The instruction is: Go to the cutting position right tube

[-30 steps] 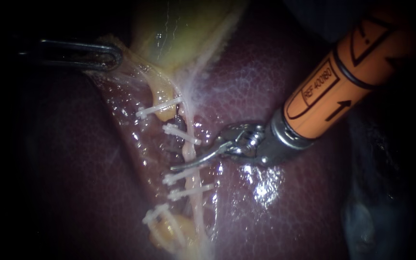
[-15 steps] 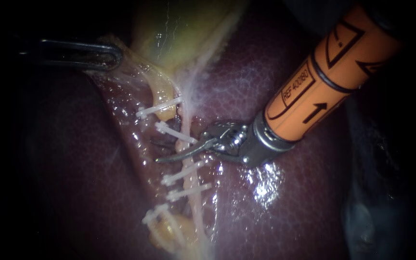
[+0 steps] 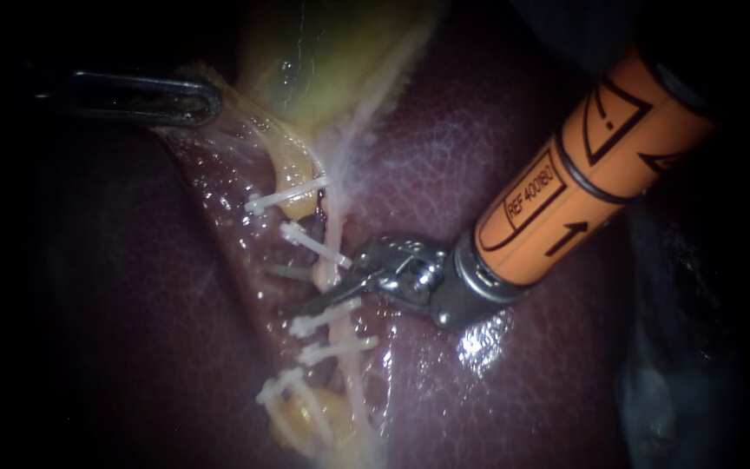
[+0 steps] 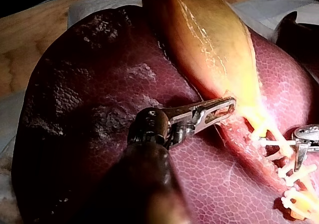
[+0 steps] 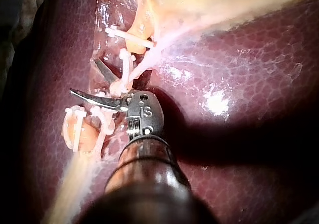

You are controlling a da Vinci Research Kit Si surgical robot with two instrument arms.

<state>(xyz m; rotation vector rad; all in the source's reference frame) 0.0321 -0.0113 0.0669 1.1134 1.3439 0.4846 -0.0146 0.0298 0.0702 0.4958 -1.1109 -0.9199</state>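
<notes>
Partly, the scene is lost to shadow. In the endoscope view the left instrument (image 3: pixel 208 98) fades into darkness toward its shaft, and the farther blade of the right instrument (image 3: pixel 282 291) shows only as a faint grey sliver behind the right tube (image 3: pixel 329 274). That pale tube runs down out of view, and a bright glare hides a patch of the liver (image 3: pixel 523 391) under the steel wrist. The right instrument comes in from the upper right, its orange shaft slanting down to a wrist held low over the liver. Its two curved blades stand apart, one on each side of the right tube, in the stretch between an upper clip (image 3: pixel 316 246) and a lower clip (image 3: pixel 323 318). Whether either blade touches the tube is hard to make out. The left instrument lies nearly level, its jaws closed on the narrow end of the gallbladder (image 3: pixel 323 61), where the tissue is drawn taut toward it. The liver is dark red, wet and glinting. In the left wrist view it rests on a pale sheet (image 4: pixel 104 0) over a wooden tabletop (image 4: pixel 30 40).
</notes>
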